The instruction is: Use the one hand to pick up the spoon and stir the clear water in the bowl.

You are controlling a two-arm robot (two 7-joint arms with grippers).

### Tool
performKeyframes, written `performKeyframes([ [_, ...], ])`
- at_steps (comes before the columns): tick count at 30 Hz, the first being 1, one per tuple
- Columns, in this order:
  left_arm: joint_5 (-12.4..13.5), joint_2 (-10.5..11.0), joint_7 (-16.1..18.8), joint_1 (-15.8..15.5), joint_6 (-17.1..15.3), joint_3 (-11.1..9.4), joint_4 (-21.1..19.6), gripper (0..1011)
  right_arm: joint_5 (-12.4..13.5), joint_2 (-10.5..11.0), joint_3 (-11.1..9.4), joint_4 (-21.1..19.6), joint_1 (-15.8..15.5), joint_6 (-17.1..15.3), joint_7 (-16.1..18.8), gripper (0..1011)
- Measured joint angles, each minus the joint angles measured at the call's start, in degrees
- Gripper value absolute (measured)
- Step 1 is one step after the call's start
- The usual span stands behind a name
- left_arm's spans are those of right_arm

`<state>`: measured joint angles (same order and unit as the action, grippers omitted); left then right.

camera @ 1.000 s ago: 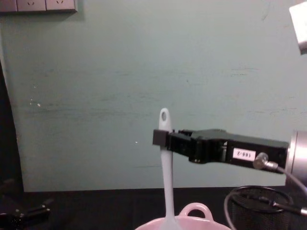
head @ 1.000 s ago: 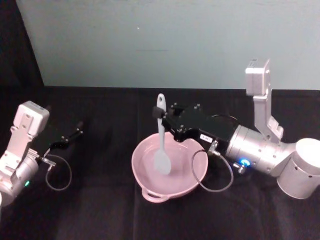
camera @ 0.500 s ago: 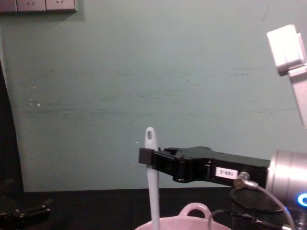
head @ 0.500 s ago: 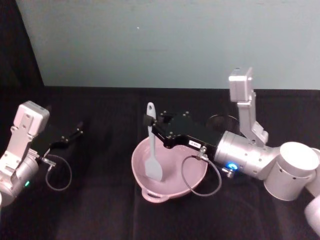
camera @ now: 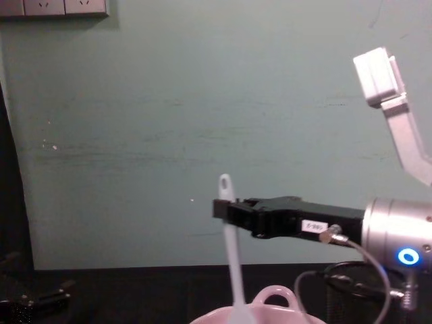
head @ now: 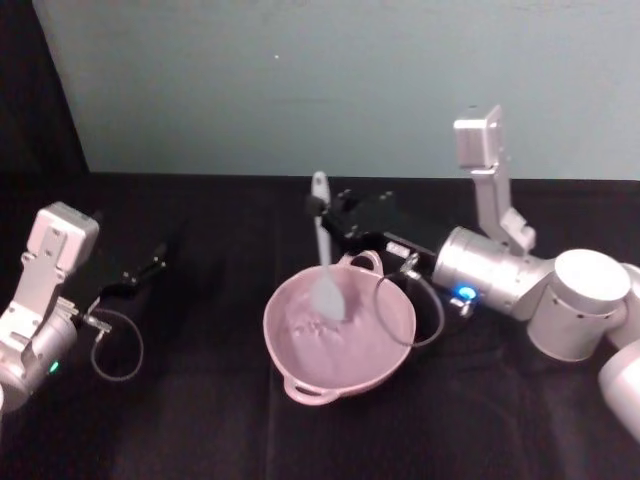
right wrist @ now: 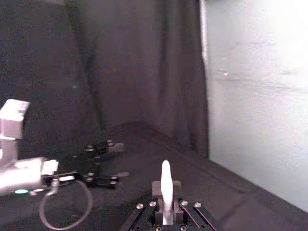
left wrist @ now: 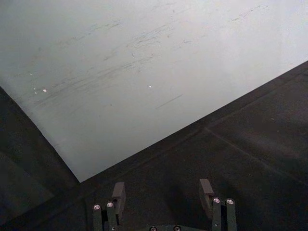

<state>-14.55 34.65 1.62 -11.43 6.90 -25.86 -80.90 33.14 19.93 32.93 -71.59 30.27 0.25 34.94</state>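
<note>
The pale pink bowl (head: 275, 335) sits at the table's middle, and its loop handle (camera: 273, 295) faces the wall. My right gripper (head: 322, 208) reaches in from the right and is shut on the upper handle of the white spoon (head: 323, 262). The spoon stands nearly upright, its blade dipped inside the bowl toward the far rim. From the side I see the right gripper (camera: 223, 208) clamping the spoon (camera: 231, 266) just below its holed end. The right wrist view has the spoon handle (right wrist: 165, 183) pinched between the fingers of the right gripper (right wrist: 165, 193). The water surface looks rippled.
My left gripper (head: 150, 266) rests idle on the black cloth at the far left, and its fingers (left wrist: 118, 192) stand apart with nothing between them. A black mesh cup (camera: 347, 293) stands behind the right arm's cable. The green wall runs close behind the table.
The right gripper carried the spoon from the bowl's near-left part to its far side, and the blade swept through the water. The left arm stayed still.
</note>
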Motion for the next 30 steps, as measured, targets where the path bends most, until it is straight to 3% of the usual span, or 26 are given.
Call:
performKeyframes([
  [6, 0.0, 0.0, 0.0, 0.0, 0.0, 0.0, 0.0, 1005, -0.2, 2.0, -2.1, -1.3, -1.2, -0.3, -1.1, 121],
  [9, 0.0, 0.0, 0.0, 0.0, 0.0, 0.0, 0.0, 1005, -0.2, 3.9, -3.4, -4.0, -3.0, -1.1, -1.6, 121],
  [15, 0.0, 0.0, 0.0, 0.0, 0.0, 0.0, 0.0, 1005, 0.8, 6.1, -3.9, -8.8, -5.5, -3.6, -1.2, 121],
  [23, 0.0, 0.0, 0.0, 0.0, 0.0, 0.0, 0.0, 1005, 3.1, 6.6, -2.4, -12.0, -6.9, -5.4, 0.9, 121],
  [30, 0.0, 0.0, 0.0, 0.0, 0.0, 0.0, 0.0, 1005, 3.8, 4.1, 0.4, -9.7, -5.1, -5.2, 2.4, 121],
])
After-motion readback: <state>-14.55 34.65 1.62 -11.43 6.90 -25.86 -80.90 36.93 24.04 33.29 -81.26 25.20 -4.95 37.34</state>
